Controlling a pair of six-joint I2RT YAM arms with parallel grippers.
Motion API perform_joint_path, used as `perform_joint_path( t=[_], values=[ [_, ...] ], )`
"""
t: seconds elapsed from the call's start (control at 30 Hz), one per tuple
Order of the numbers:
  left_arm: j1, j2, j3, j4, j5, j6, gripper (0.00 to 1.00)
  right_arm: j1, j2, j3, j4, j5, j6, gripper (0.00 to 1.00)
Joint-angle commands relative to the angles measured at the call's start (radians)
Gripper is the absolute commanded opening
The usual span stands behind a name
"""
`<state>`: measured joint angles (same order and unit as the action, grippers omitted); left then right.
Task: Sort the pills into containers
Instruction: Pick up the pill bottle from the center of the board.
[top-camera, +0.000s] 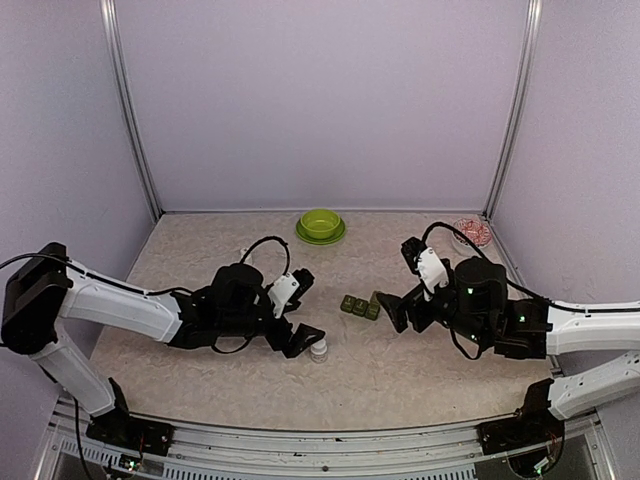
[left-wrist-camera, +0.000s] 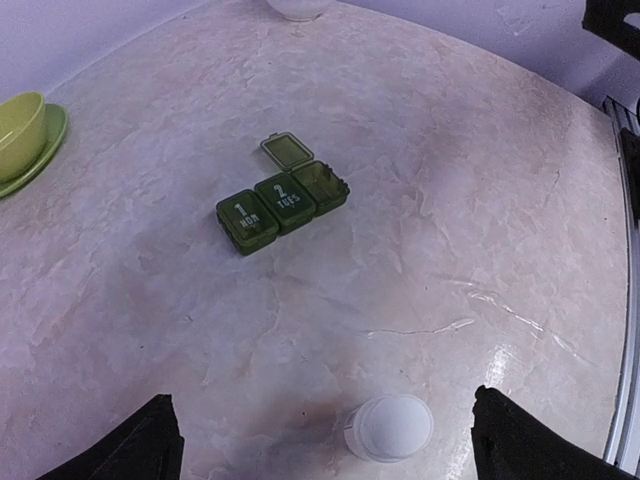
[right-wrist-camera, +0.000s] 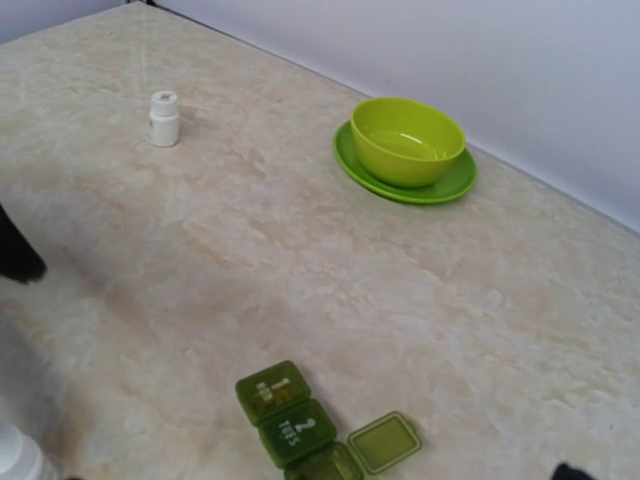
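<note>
The left gripper (top-camera: 303, 311) lay low over the table (top-camera: 420, 370), a little left of centre. Its two black fingers were spread wide apart and held nothing. A small white bottle (top-camera: 319, 350) stood upright just in front of the spread fingers, closer to the nearer finger. I could not tell whether it touched that finger.

At 3 o'clock from this gripper, across a short stretch of bare marbled tabletop, lay the dark green pill box (top-camera: 360, 306). It had three compartments in a row. The two marked 1 MON and 2 TUES were closed. The third, at the 3 o'clock end, had its lid (left-wrist-camera: 287, 150) flipped open toward 12 o'clock. The pills were too small to pick out.

The right gripper (top-camera: 402, 281) hung at the box's 3 o'clock end, its fingers also wide apart and holding nothing. Its nearer finger was well above the table. It did not touch the box.

Further out, at 12 o'clock from the box and near the back wall, a lime green bowl (top-camera: 321, 223) sat on a matching saucer (right-wrist-camera: 450, 185). A pinkish patterned dish (top-camera: 472, 232) sat in the far corner at 2 o'clock. In the right wrist view, a second white bottle (right-wrist-camera: 164, 118) stood upright, well apart from the box.
</note>
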<state>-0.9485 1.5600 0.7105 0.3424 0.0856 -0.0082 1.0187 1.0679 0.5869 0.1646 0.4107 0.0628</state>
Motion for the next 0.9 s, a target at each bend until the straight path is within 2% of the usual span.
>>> perform_joint_path(
  t=[0.0, 0.2, 0.37, 0.87],
  values=[
    [-0.013, 0.061, 0.056, -0.05, 0.057, 0.061, 0.95, -0.005, -0.031, -0.022, 0.004, -0.011, -0.016, 1.0],
    [-0.029, 0.129, 0.094, -0.066, 0.069, 0.084, 0.86, -0.006, -0.046, -0.033, 0.007, -0.011, -0.018, 1.0],
    [-0.038, 0.166, 0.11, -0.067, 0.083, 0.088, 0.74, -0.006, -0.044, -0.041, 0.015, -0.017, -0.018, 1.0],
    [-0.042, 0.184, 0.106, -0.067, 0.118, 0.093, 0.52, -0.007, 0.018, -0.019, 0.025, -0.013, -0.029, 1.0]
  ],
)
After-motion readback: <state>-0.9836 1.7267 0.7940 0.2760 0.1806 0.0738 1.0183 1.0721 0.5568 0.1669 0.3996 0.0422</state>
